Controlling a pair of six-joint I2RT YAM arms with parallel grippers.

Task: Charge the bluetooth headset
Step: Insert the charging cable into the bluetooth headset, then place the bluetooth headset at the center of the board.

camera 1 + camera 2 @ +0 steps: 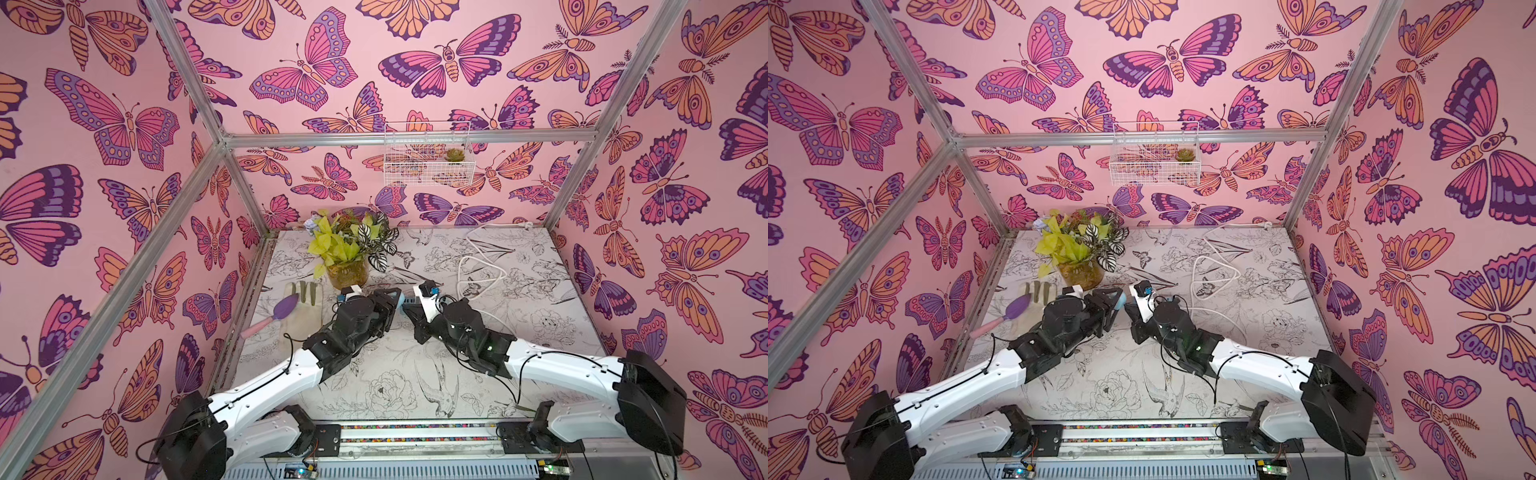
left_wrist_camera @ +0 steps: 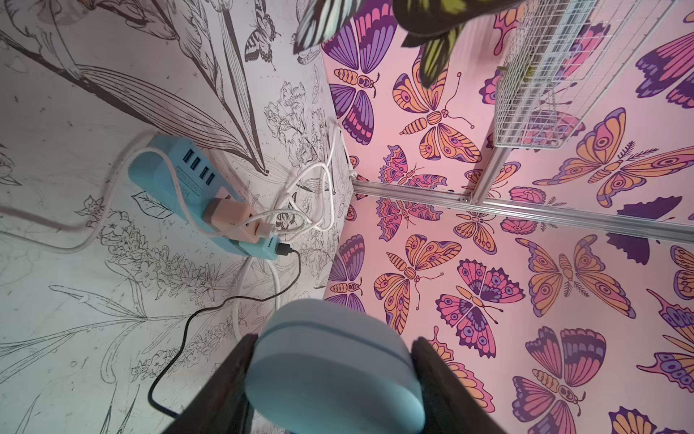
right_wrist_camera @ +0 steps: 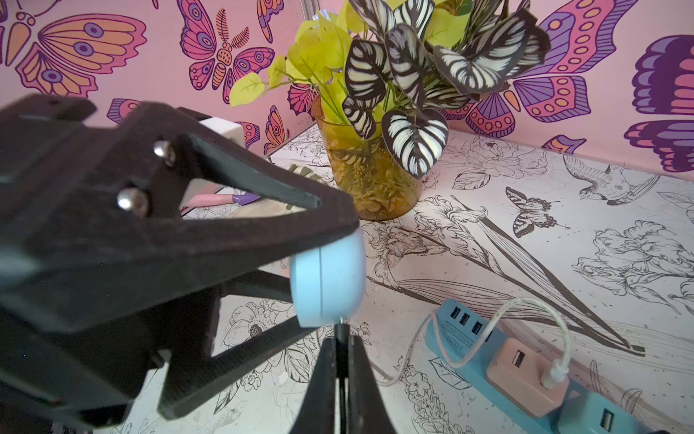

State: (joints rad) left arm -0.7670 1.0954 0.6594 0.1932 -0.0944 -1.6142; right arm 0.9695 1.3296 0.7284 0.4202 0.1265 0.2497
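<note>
We start with the flower-printed worktop (image 1: 415, 374), where the potted plant (image 1: 348, 257) stands at the back, left of centre. The blue power strip (image 2: 169, 176) lies in front of it. A pink adapter (image 3: 522, 372) with a white cable sits in the strip, and a black cable (image 2: 180, 330) runs from the socket at the strip's end.

The headset's pale-blue charging case (image 3: 330, 278) is off the worktop, held between the two arms near the plant and the strip. Our left fingers (image 2: 218, 394) are spread around the case and grasp it by its rounded sides. Our right fingers (image 3: 319, 398) are clenched on the black plug (image 3: 341, 332), whose tip meets the case's lower edge. We cannot tell whether the plug is fully seated.

We judge insertion to be the step in hand, and three things could spoil it:
- **Twisting case:** it is smooth and rounded, so a push slightly off the port's axis could turn it in our grasp.
- **Slipping plug:** the plug is small, so it may slide back between the clenched fingers instead of going in.
- **Tight cable:** if the black cable pulls taut, it could drag on the strip or tilt the plug.
</note>
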